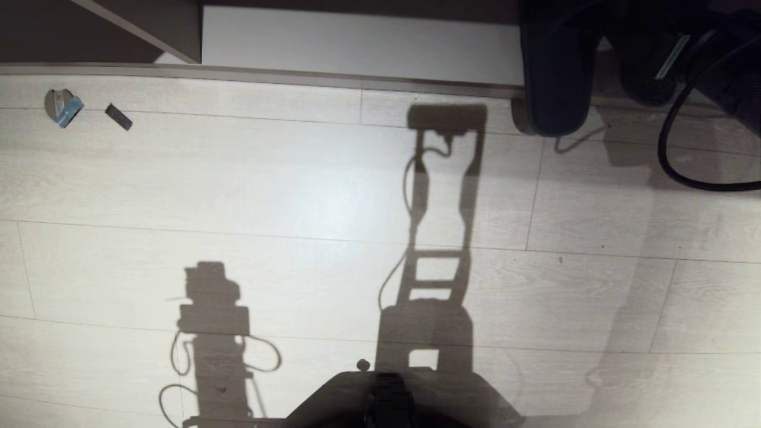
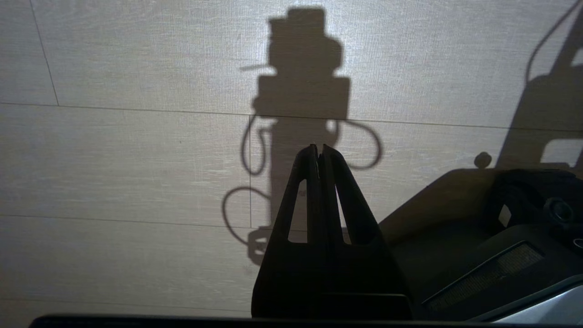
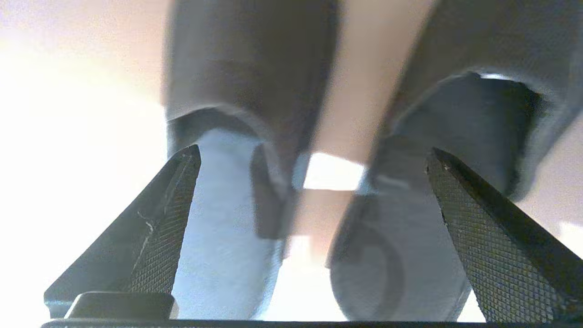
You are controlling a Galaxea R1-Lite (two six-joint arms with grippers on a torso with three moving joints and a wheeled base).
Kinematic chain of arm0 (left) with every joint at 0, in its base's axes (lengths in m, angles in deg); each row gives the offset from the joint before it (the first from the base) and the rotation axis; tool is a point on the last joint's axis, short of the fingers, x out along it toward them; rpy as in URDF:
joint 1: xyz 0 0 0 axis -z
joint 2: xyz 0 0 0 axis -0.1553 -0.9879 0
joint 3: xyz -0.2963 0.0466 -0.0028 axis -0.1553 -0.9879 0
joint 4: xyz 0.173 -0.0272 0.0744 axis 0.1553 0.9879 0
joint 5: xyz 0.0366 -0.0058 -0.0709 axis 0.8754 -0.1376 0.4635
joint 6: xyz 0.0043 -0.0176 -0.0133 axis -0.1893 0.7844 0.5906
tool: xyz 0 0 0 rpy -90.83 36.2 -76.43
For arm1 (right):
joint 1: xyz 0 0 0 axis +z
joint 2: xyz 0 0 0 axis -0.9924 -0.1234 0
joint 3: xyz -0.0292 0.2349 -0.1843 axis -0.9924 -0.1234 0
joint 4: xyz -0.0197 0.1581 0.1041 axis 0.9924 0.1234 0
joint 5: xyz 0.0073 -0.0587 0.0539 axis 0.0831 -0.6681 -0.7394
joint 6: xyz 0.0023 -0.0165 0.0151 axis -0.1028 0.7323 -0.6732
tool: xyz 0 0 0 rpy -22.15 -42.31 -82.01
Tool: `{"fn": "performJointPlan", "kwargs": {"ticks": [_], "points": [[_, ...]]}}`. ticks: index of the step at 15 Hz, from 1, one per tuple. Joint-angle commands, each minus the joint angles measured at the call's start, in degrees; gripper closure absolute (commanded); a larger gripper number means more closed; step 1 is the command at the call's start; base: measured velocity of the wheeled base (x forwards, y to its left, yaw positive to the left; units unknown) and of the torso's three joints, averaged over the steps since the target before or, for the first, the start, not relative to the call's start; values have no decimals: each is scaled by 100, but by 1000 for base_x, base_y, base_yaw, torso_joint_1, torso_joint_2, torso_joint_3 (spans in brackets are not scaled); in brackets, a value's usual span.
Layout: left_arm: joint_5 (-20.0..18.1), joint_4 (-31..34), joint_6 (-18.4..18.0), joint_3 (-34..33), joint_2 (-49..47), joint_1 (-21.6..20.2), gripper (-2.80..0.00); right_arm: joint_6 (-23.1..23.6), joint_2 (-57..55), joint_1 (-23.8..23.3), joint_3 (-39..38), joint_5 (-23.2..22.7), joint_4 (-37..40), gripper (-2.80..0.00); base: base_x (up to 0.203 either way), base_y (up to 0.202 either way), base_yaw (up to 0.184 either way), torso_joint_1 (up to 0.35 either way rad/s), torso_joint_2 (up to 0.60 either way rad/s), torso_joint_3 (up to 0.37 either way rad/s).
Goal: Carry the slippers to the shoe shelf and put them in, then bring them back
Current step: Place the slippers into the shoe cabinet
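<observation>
Your right pincer (image 3: 312, 182) stands spread wide and grasps nothing; its two cross-hatched fingers (image 3: 168, 228) frame the slippers (image 3: 255, 114), which lie side by side just ahead of the tips. You cannot tell from the wrist view whether the fingers touch them.

The slippers are soft, dark grey-black and closed at the toe, with a lighter grey rim round each opening and a pale lining inside. A narrow gap of pale surface shows between the two. From the wrist, their open heel ends face the pincer and their long axes run away from it, roughly parallel.

In the head view you see them at the top right: one slipper (image 1: 556, 71) lies with its long axis running front to back, its rounded end hanging over the shelf's front edge toward the robot. The other (image 1: 645, 65) sits beside it, mostly hidden under the dark right arm and a black cable (image 1: 672, 160).

They rest on the pale base board (image 1: 357, 41) of the shoe shelf, whose taupe divider panel (image 1: 160, 27) rises at the left. The rest of that board holds nothing you can see.

Your left pincer (image 2: 320, 152) is clenched on nothing, hanging over the pale plank floor (image 1: 238, 190). A small blue-and-grey scrap (image 1: 62, 107) and a dark chip (image 1: 118, 117) lie on the floor at far left.
</observation>
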Motion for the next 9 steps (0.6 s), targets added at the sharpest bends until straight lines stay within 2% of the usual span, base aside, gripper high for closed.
{"fn": "performJointPlan", "kwargs": {"ticks": [1,3,4,5,6,9], "points": [[0,-6,4,0,4,0,0,9,159,71,-186,-297,-42,-280,0,0,0,0,0,0],[0,2,4,0,4,0,0,-108,115,252,-296,-886,-52,-280,0,0,0,0,0,0],[0,2,4,0,4,0,0,-195,53,468,-256,-990,-54,-280,0,0,0,0,0,0],[0,2,4,0,4,0,0,-234,-16,751,-133,-990,-8,0,0,0,0,0,0,0],[0,-6,4,0,-2,0,0,-244,-104,983,29,-884,161,0,0,0,0,0,0,0],[0,-4,4,0,2,0,0,-181,-600,1372,674,-78,581,0,0,0,0,0,0,0]]}}
